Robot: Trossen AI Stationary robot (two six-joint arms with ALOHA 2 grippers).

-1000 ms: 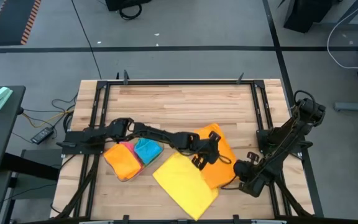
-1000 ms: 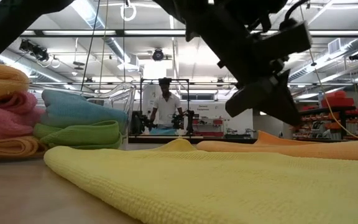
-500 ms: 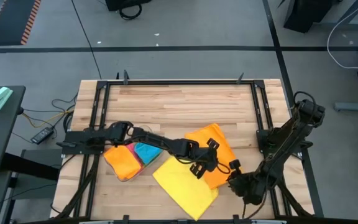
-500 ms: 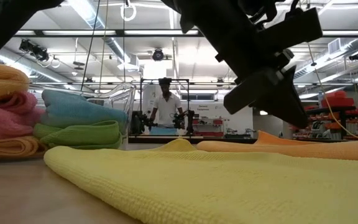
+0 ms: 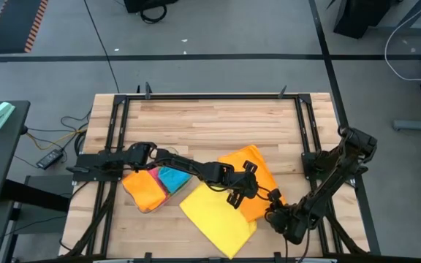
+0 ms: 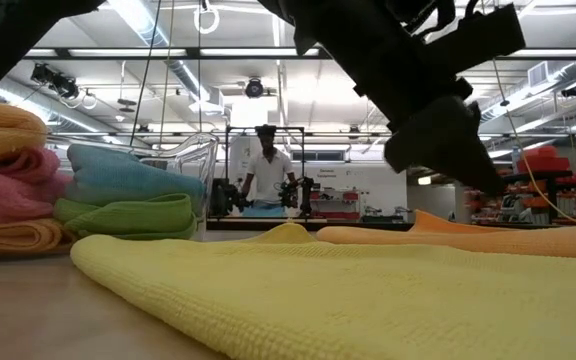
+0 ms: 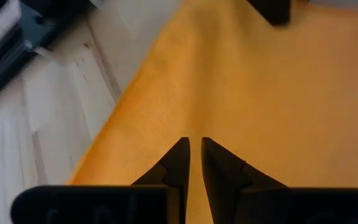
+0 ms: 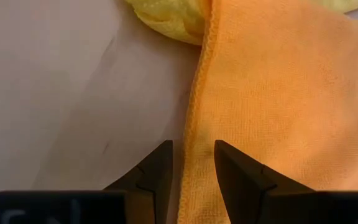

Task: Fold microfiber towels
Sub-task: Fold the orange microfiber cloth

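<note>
An orange microfiber towel (image 5: 253, 175) lies flat at the middle right of the table. A yellow towel (image 5: 216, 213) is spread beside it toward the near edge, and its edge (image 8: 166, 15) meets the orange hem. My left gripper (image 7: 192, 145) hovers over the orange towel (image 7: 241, 93), all but shut, with nothing between its fingers. My right gripper (image 8: 191, 149) is open and low at the orange towel's near right edge (image 8: 197, 118), one finger on each side of the hem. Several folded towels (image 5: 156, 186) are stacked at the left. My right gripper slants down with its fingers on either side of the orange towel's hemmed edge (image 8: 194, 134), which lies flat on the table. I cannot tell whether the fingers touch the cloth.
The folded stack (image 6: 28, 190) of orange, pink, blue and green cloths sits by a clear plastic tray (image 6: 196, 160). Black rails (image 5: 115, 131) frame the wooden table top. Bare wood (image 5: 210, 124) lies beyond the towels toward the far edge. A person stands far off in the room.
My right gripper has gone down and toward the table's left, onto the orange towel's near right edge, rolling about its own axis. My left gripper has shifted a little toward the near edge above the orange towel and rolled slightly. The towels have stayed put.
</note>
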